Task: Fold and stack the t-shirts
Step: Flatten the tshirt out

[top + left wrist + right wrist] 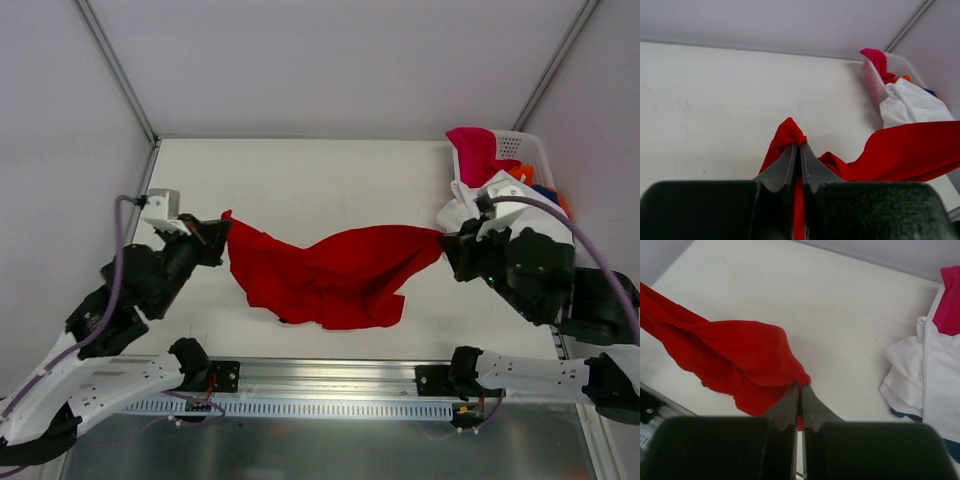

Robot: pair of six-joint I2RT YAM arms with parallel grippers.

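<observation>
A bright red t-shirt [325, 272] hangs stretched between both arms above the table's front half, its middle sagging toward the near edge. My left gripper [222, 226] is shut on the shirt's left corner [788, 132]. Over on the right, my right gripper [447, 240] is shut on the other corner [799, 376]. Red cloth shows between both pairs of fingers. More t-shirts fill the basket at the back right: a magenta one [474, 152] on top and a white one [458, 207] spilling over the side, with bits of orange [905, 78] and blue [900, 413] showing.
The white perforated basket [520, 146] stands in the table's back right corner, close to my right arm. Bare white table [300, 180] stretches behind the red shirt to the back wall. A metal rail [320, 378] runs along the near edge.
</observation>
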